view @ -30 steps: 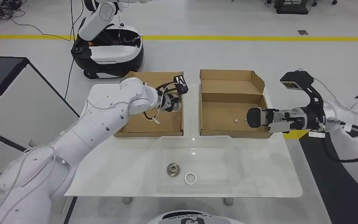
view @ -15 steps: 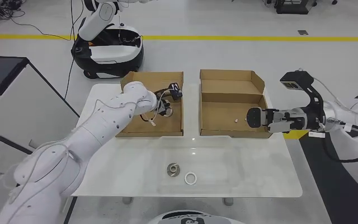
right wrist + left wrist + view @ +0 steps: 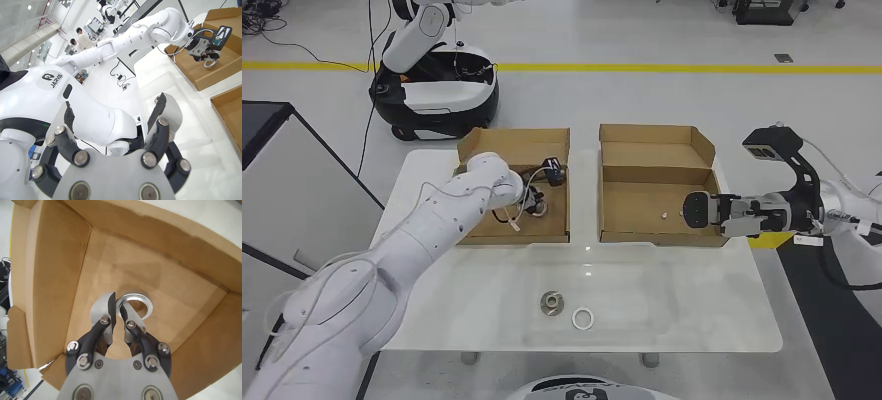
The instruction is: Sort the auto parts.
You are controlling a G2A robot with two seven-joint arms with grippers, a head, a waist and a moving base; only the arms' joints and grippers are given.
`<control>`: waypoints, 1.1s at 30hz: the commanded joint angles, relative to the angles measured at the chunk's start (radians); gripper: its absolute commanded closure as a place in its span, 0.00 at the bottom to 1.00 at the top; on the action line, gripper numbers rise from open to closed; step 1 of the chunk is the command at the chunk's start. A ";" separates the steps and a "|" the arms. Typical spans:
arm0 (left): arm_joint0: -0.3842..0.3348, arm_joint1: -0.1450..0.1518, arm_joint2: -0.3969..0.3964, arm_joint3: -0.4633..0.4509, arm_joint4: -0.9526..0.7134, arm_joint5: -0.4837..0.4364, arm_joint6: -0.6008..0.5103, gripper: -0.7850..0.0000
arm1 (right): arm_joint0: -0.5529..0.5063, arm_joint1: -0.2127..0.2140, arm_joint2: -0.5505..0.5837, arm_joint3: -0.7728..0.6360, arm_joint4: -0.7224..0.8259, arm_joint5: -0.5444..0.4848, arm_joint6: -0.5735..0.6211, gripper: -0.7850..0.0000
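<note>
Two cardboard boxes sit on the worktop (image 3: 672,300) in the top view: the left box (image 3: 512,140) and, just beside it, the right box (image 3: 652,150). Inside the left box is the left gripper (image 3: 540,200). At the right box's edge farthest from the left box hangs the right gripper (image 3: 694,212). In front of the left box, on bare worktop, lie a grey metal part (image 3: 553,302) and a white ring (image 3: 583,319).

Left wrist view: fingers (image 3: 112,309) clamped on the metal ring (image 3: 136,296), one in the hole, one outside the rim, low over the left box floor; whether it touches, can't tell. It looks stiff and smooth, so likely heavy for its size and slippery; the rim pinch suits it. Box walls are near, but upward and the open floor around the fingers look free.

Right wrist view: right fingers (image 3: 155,113) apart, empty.
</note>
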 commanded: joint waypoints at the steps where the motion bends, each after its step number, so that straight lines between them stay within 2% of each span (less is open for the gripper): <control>1: 0.002 -0.004 -0.001 0.005 0.003 -0.003 -0.002 1.00 | 0.000 0.000 0.000 0.000 0.000 0.000 0.000 0.00; 2: 0.002 -0.007 -0.001 0.007 0.007 -0.007 -0.005 1.00 | 0.000 0.000 0.000 0.000 0.000 0.000 0.000 0.00; 4: 0.002 -0.011 -0.002 0.012 0.013 -0.012 -0.006 0.60 | 0.000 0.000 0.000 0.000 0.000 0.000 0.000 0.00; 5: 0.002 -0.013 -0.003 0.015 0.016 -0.014 -0.007 0.56 | 0.000 0.000 0.000 0.000 0.000 0.000 0.000 0.00; 8: -0.001 -0.017 -0.004 0.021 0.033 -0.018 -0.010 0.09 | 0.000 0.000 0.000 0.000 0.000 0.000 0.000 0.00; 9: -0.002 -0.018 -0.007 0.023 0.036 -0.019 -0.008 0.00 | 0.000 0.000 0.000 0.000 0.000 0.000 0.000 0.00; 17: -0.011 -0.017 -0.041 -0.005 0.048 -0.017 -0.026 0.00 | 0.000 0.000 0.000 0.000 0.000 0.000 0.000 0.00; 23: 0.002 0.013 -0.103 -0.129 0.066 0.023 -0.068 0.00 | 0.000 0.000 0.000 0.000 0.000 0.000 0.000 0.00; 29: 0.070 0.066 -0.208 -0.332 0.058 0.064 -0.092 0.00 | 0.000 0.000 0.000 0.000 0.000 0.000 0.000 0.00; 33: 0.070 0.066 -0.208 -0.332 0.058 0.064 -0.092 0.00 | 0.000 0.000 0.000 0.000 0.000 0.000 0.000 0.00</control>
